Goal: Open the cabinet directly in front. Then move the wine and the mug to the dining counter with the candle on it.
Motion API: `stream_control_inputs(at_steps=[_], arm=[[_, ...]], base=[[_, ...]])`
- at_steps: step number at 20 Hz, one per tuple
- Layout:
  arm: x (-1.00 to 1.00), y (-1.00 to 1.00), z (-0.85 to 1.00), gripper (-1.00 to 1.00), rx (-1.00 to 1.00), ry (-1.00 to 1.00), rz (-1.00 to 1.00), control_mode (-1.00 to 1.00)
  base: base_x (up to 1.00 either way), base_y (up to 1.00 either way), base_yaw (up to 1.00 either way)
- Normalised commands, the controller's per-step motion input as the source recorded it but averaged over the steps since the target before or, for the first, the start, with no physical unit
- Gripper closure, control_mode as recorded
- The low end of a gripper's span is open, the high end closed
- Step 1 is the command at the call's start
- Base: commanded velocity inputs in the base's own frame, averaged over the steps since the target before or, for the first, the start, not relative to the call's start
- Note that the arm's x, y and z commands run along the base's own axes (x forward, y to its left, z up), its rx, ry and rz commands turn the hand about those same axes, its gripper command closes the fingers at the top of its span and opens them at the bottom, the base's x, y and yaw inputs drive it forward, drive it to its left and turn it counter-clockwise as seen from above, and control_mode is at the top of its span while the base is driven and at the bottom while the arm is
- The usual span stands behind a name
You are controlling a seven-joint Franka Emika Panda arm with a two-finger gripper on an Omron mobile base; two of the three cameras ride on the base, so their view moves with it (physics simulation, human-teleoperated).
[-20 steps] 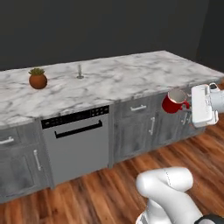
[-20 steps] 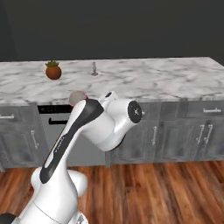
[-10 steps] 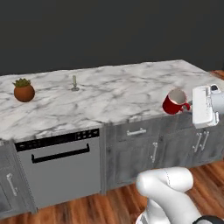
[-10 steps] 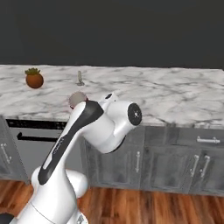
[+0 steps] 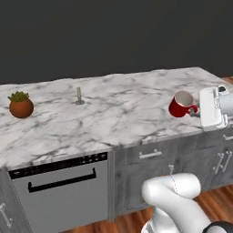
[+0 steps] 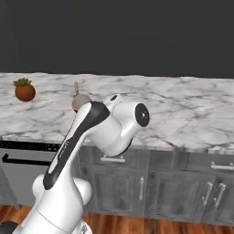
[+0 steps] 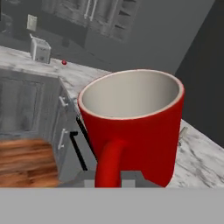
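Observation:
The red mug hangs just above the right part of the dining counter, mouth tilted up and to the right. My gripper is shut on its handle from the right. In the hand view the mug looms close, its handle running down between my fingertips. From the right base view a bit of the mug peeks out behind my arm. The candle stands further left on the counter. A far grey cabinet with long handles shows dimly. The wine is out of view.
A potted plant sits at the counter's left end. Below the slab are a dishwasher front and grey drawer cabinets. A toaster stands on a distant worktop. The floor is wood.
The whole picture has shifted: the base has driven closer to the marble counter, which now looks larger and lower. The mug stays held in the shut gripper.

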Motion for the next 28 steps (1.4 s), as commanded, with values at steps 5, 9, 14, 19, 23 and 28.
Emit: stream_control_inputs(at_steps=[5,9,14,19,23,28], arm=[[0.0,0.0,0.0,1.0,0.0,0.0,0.0,1.0],[0.0,0.0,0.0,1.0,0.0,0.0,0.0,1.0],[0.76,0.22,-0.24,1.0,-0.01,0.22,0.02,-1.0],[0.42,0.08,-0.36,1.0,-0.1,0.32,0.15,-1.0],[0.04,0.0,-0.4,1.0,-0.01,0.16,0.18,-1.0],[0.05,0.07,-0.14,1.0,0.0,0.05,0.09,-1.0]], base=[[1.0,0.22,0.0],[0.94,0.36,0.0],[0.0,0.0,0.0],[0.0,0.0,0.0],[0.0,0.0,0.0],[0.0,0.0,0.0]])
